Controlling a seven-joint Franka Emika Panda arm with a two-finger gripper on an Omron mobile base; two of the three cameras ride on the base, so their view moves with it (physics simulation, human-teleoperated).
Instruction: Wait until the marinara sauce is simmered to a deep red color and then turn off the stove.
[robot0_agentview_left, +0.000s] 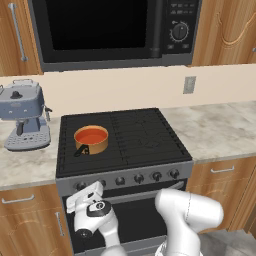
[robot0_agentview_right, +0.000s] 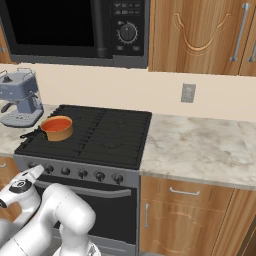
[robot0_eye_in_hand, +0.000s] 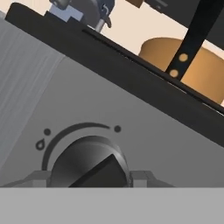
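The marinara sauce (robot0_agentview_left: 91, 135) (robot0_agentview_right: 56, 123) is an orange-red disc in a small copper saucepan (robot0_agentview_left: 93, 145) (robot0_eye_in_hand: 205, 74) on the front left burner of the black stove (robot0_agentview_left: 145, 135) (robot0_agentview_right: 110, 135). The pan's dark handle (robot0_eye_in_hand: 188, 48) points towards the front. My gripper (robot0_agentview_left: 81, 190) (robot0_agentview_right: 39, 170) (robot0_eye_in_hand: 89, 177) is at the leftmost knob (robot0_eye_in_hand: 89, 162) on the grey front strip. In the hand view one grey fingertip (robot0_eye_in_hand: 40, 177) presses against each side of the knob. The knob's bar stands diagonally.
A blue-grey coffee machine (robot0_agentview_left: 22, 115) (robot0_agentview_right: 20, 97) stands on the counter left of the stove. A black microwave (robot0_agentview_left: 110, 30) (robot0_agentview_right: 75, 25) hangs above. Marble counter (robot0_agentview_left: 215, 130) (robot0_agentview_right: 200, 145) runs to the right. More knobs (robot0_agentview_left: 138, 177) (robot0_agentview_right: 82, 173) line the strip above the oven door.
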